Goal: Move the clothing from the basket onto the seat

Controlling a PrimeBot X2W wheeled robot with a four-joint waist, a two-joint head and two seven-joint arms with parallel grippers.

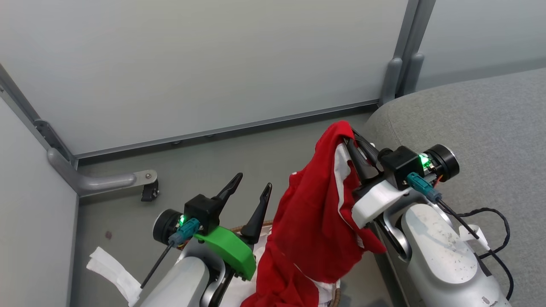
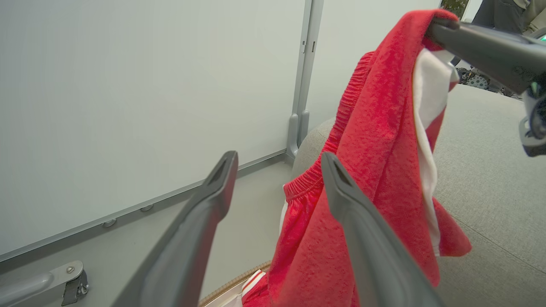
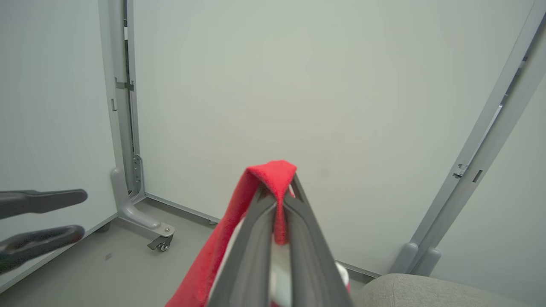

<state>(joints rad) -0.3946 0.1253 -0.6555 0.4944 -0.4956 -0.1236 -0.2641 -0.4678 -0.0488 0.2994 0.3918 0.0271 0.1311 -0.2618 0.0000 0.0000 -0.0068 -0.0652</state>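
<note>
A red garment with white panels, the clothing, hangs from my right gripper, which is shut on its top fold just left of the grey seat. The right wrist view has the fingers pinching the red fabric. My left gripper stands open with nothing between its fingers, to the left of the hanging cloth; its fingers are spread wide beside the clothing. A bit of the basket's brown rim shows below, with more red-and-white cloth in it. The seat lies to the right of the garment.
Pale partition walls with grey metal frames enclose the corner. A caster foot of the partition stands on the grey floor at the left. White fabric lies at the lower left. A black cable trails over the seat.
</note>
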